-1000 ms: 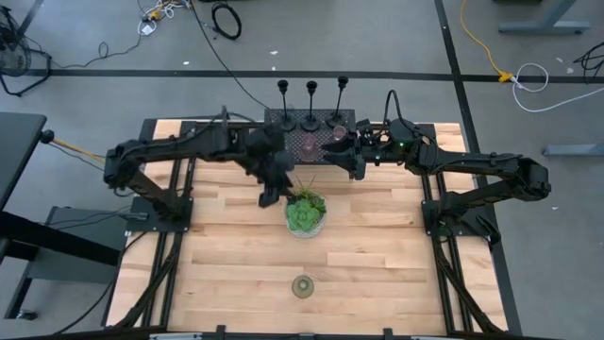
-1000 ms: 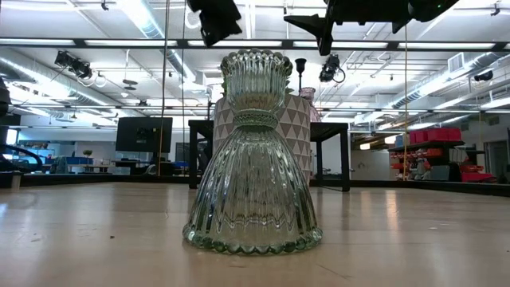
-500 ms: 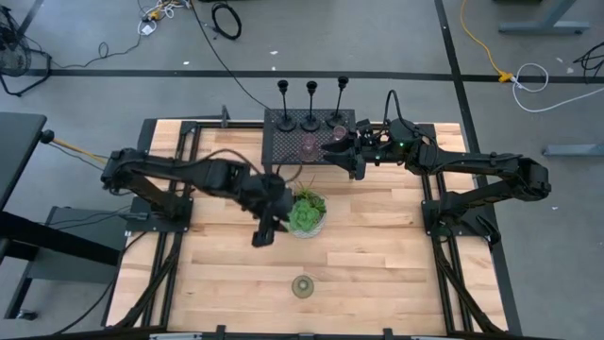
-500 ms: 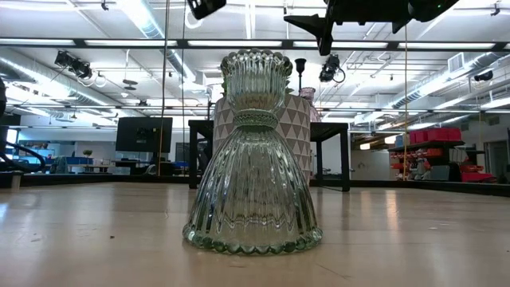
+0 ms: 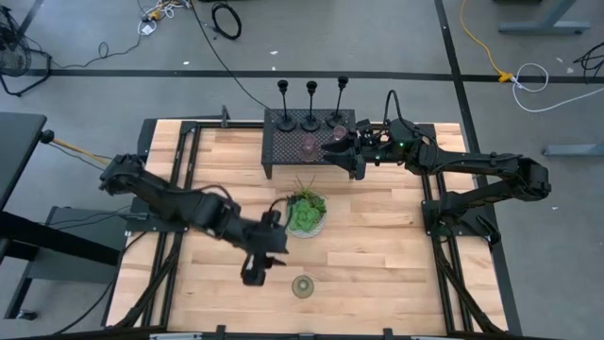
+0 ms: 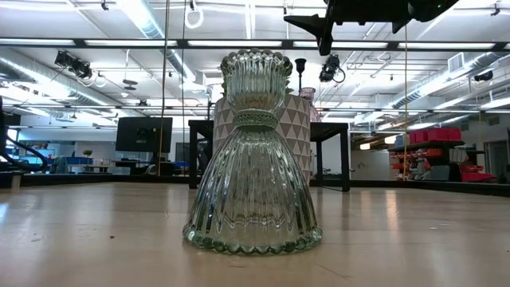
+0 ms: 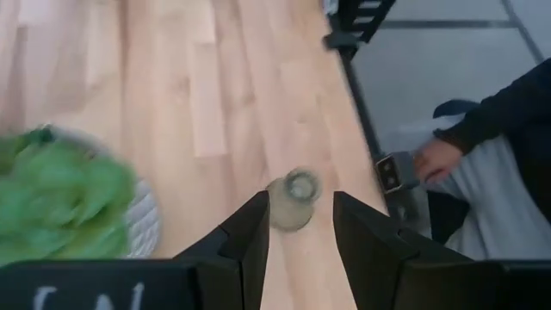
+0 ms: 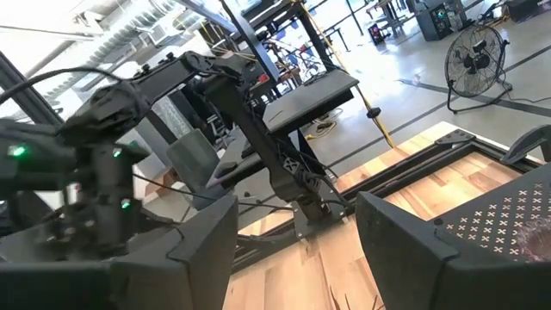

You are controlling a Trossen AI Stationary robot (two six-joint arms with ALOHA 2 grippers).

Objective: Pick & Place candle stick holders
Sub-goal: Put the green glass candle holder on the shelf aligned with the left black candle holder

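Note:
A clear greenish ribbed glass holder [image 5: 302, 285] [image 6: 253, 151] stands on its flared base near the table's front middle. My left gripper [image 5: 251, 276] hovers open just left of it and above the table. In the left wrist view the holder [image 7: 293, 198] shows ahead between the fingers, untouched. Three slim black candle stick holders [image 5: 311, 92] stand in a row on the back edge of the black mesh rack [image 5: 283, 151]. Two pink glass cups [image 5: 309, 144] sit on the rack. My right gripper [image 5: 329, 151] is held open and level over the rack's right part, with nothing between its fingers.
A green plant in a bowl [image 5: 305, 212] stands mid-table, between the rack and the glass holder, close to my left arm. A person's hand [image 7: 435, 159] and dark sleeve show beyond the table's edge. Bare wood lies left and right of the glass holder.
My left gripper has swung from the rack, past the plant's left side, toward the table's near edge. It now hangs beside the glass holder. It has left the top of the low view. The glass holder has stayed put.

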